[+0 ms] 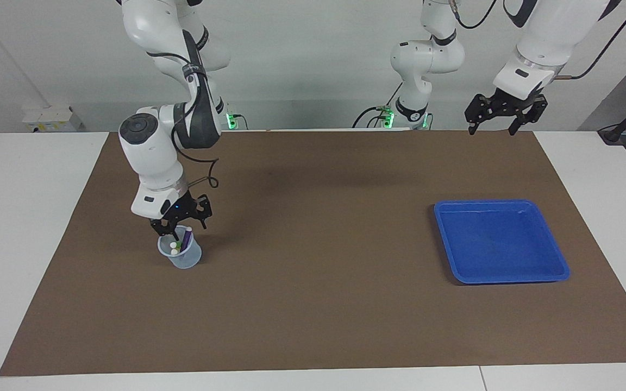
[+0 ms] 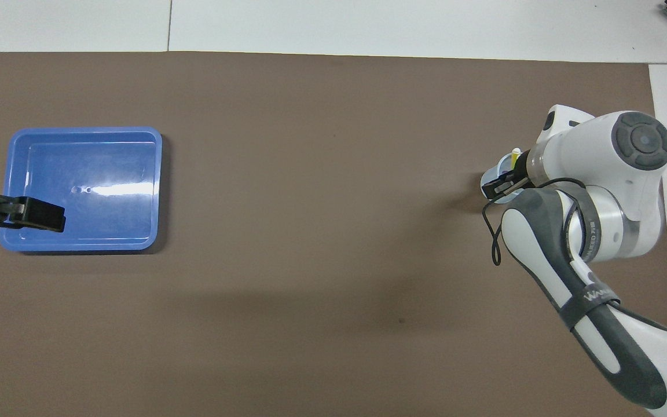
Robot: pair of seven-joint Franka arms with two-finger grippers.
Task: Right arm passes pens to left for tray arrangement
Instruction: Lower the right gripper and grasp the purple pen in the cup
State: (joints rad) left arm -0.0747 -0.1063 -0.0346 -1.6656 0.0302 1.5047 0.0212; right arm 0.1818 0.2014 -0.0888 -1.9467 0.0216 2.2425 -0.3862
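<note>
Brown-matted tabletop (image 1: pixel 313 304): we count three pens (image 1: pixel 181 244) in cup (image 1: pixel 185 259), one tray (image 1: pixel 500 241); right tool (image 1: pixel 178 233) over cup, state unclear; left tool (image 1: pixel 491 129) spread.

Blue tray (image 1: pixel 557 269), brown mat (image 1: pixel 313 304)

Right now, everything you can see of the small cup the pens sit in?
The cup is small, translucent, bluish, plastic by the look, and stands upright on the brown mat toward the right arm's end of the table. The pens stand in it, whitish ends up; the purple one leans on the rim. The right tool hangs just over its mouth, fingertips among the pen tops; whether they touch the cup cannot be told. In the overhead view the arm hides most of it.
</note>
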